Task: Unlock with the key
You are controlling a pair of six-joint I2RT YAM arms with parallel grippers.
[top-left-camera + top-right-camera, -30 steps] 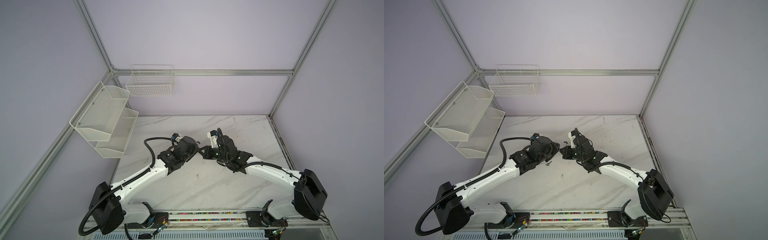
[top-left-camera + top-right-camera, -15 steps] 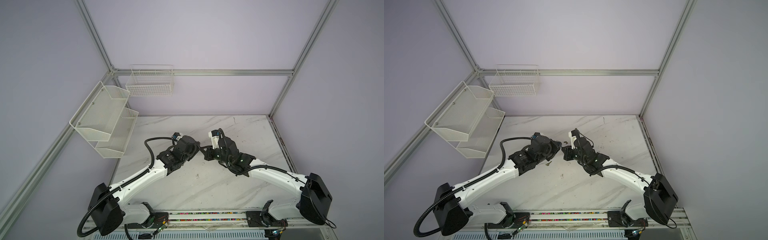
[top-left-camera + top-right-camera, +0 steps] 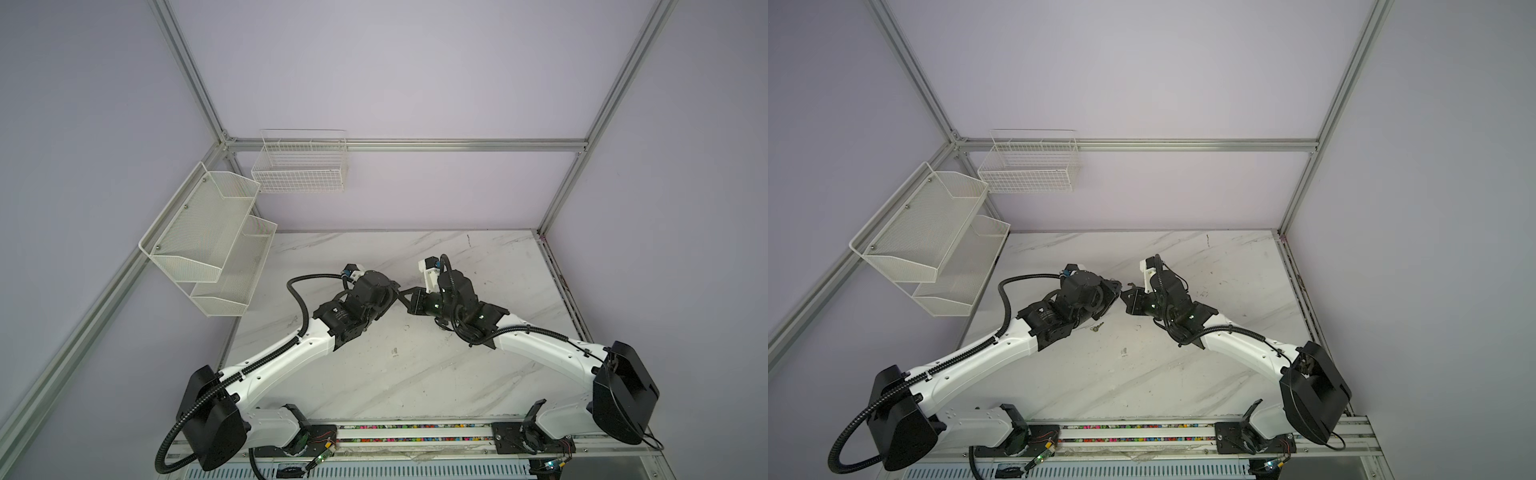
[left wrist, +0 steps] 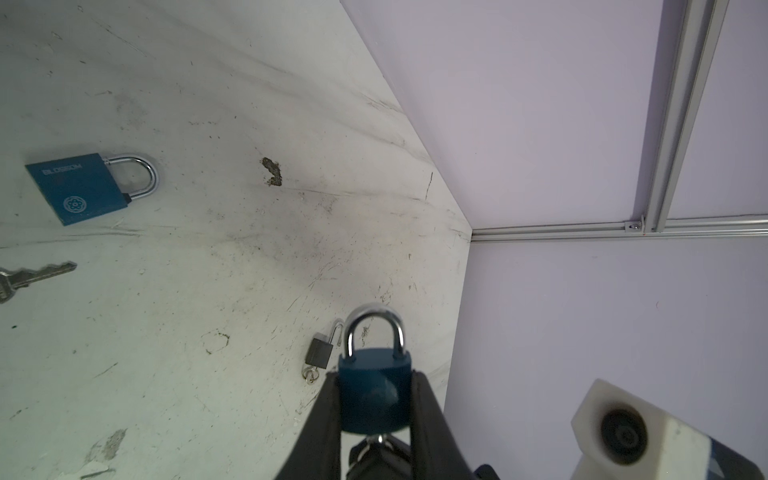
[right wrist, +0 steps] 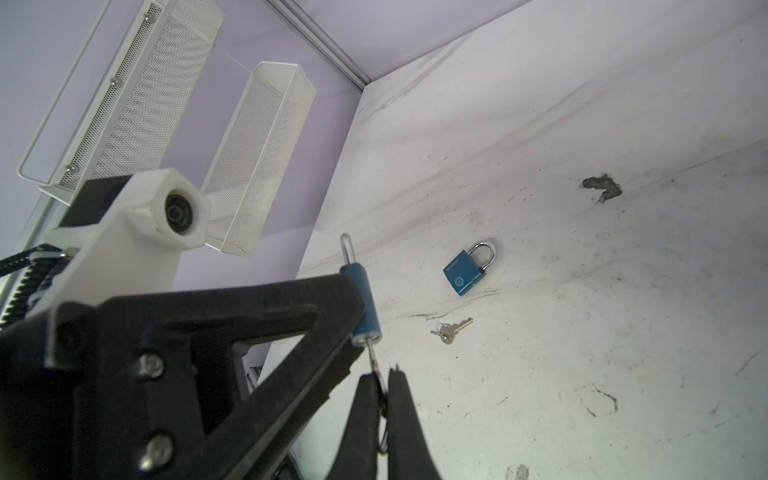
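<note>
A blue padlock is held above the table, with my left gripper shut on its body. Its silver shackle has both legs seated in the body. In the right wrist view the same padlock shows edge-on, and a key sticks out of its underside. My right gripper is shut on that key's head. In both top views the left gripper and right gripper meet tip to tip over the table's middle; the padlock and key are hidden there.
A second blue padlock and a loose key lie on the marble table. A small black padlock with its shackle open lies further off. White mesh shelves and a wire basket hang on the walls.
The right arm's forearm and wrist have shifted slightly while both grippers stay together at the middle. The left arm has hardly moved.
</note>
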